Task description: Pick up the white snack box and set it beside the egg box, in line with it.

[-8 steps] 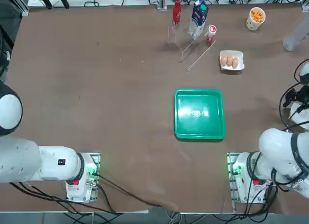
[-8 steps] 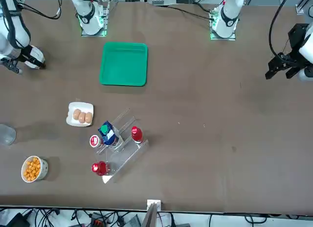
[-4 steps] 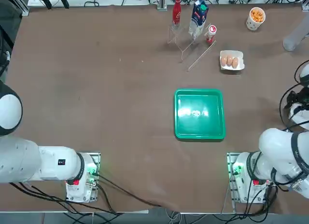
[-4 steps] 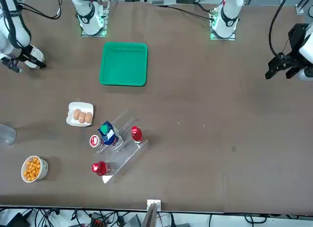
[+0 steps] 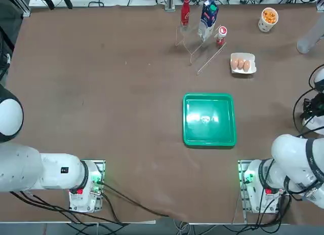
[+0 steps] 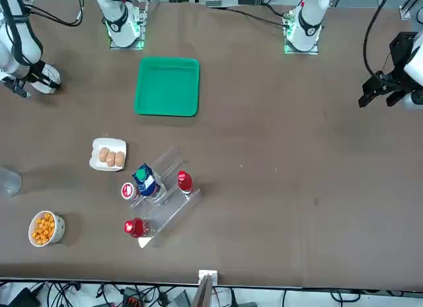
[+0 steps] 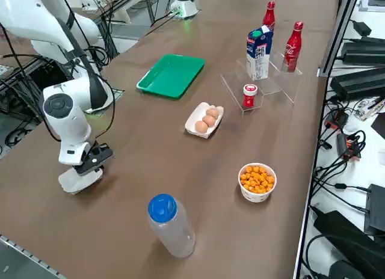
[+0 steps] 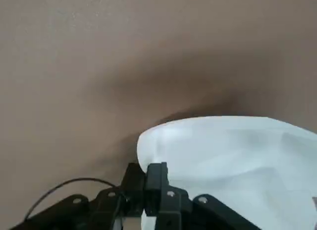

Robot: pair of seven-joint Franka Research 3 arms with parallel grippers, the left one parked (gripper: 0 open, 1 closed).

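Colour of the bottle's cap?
The cap is blue; it shows best in the right side view.

Top cam overhead, front cam opp; both see table; wrist cam close, prob tabletop

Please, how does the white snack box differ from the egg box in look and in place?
The snack box shows a plain white surface, while the egg box shows brown eggs inside. The snack box is at the right gripper, whose fingers are shut on its edge; the egg box sits on the table near the green tray, with no gripper at it. Both are white.
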